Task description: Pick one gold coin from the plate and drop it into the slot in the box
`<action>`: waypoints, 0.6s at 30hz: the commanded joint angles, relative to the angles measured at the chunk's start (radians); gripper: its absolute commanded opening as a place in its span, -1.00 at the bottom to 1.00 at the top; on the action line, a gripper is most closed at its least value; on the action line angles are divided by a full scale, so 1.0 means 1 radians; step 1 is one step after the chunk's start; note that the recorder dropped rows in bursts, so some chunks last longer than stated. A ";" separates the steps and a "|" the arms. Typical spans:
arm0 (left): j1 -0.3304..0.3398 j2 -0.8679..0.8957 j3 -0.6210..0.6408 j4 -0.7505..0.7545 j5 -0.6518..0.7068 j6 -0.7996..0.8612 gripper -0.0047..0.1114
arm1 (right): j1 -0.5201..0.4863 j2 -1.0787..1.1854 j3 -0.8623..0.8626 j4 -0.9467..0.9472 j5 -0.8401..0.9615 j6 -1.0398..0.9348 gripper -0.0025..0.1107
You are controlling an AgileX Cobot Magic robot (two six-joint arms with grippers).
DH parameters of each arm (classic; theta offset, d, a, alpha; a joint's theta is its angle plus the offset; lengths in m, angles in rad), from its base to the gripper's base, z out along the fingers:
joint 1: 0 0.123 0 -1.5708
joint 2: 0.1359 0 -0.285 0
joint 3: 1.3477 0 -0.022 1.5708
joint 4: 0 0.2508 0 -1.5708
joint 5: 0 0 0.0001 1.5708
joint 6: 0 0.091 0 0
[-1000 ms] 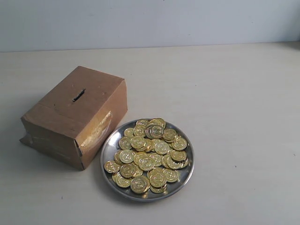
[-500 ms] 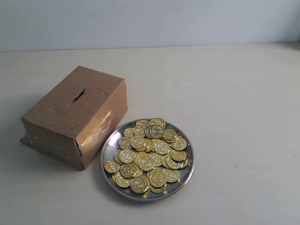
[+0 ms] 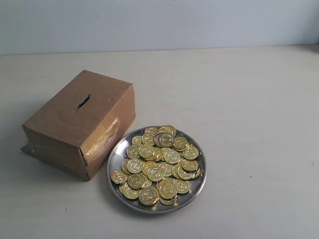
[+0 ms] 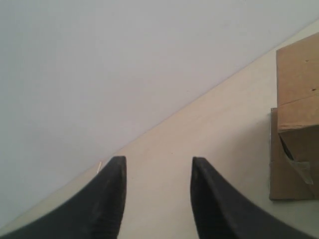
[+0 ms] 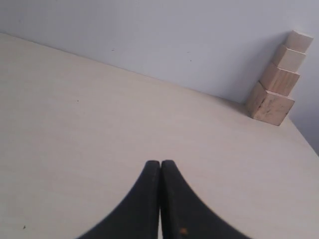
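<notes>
Nothing's been moved over the last second, so the pick can't be called started yet. On the surface (image 3: 249, 99) the box (image 3: 84, 119) is sat just beside the plate (image 3: 198, 191). The left end effector (image 4: 158, 162) is held part open and empty near the box, and the right end effector (image 5: 160, 164) is closed on nothing. The coins (image 3: 157, 164) are all heaped in the plate, and the slot (image 3: 83, 101) is left clear on the box top.

The plate (image 3: 117, 152) is polished, mirror-bright metal, its coins (image 3: 157, 164) glossy gold. At its 10 o'clock the box (image 3: 79, 117) is matt brown cardboard with shiny tape (image 3: 102, 142) on its seams. The table (image 3: 249, 124) is smooth, matt, pale. Stacked blocks (image 5: 271, 104) look like bare wood.
</notes>
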 commanded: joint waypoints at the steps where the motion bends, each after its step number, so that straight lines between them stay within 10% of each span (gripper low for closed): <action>1: -0.004 -0.005 0.003 -0.003 0.041 -0.006 -0.20 | 0.004 -0.005 0.005 -0.007 -0.019 0.000 -0.96; 18: 0.000 -0.005 0.003 -0.003 0.188 -0.006 -0.20 | 0.004 -0.005 0.005 0.002 -0.013 0.000 -0.96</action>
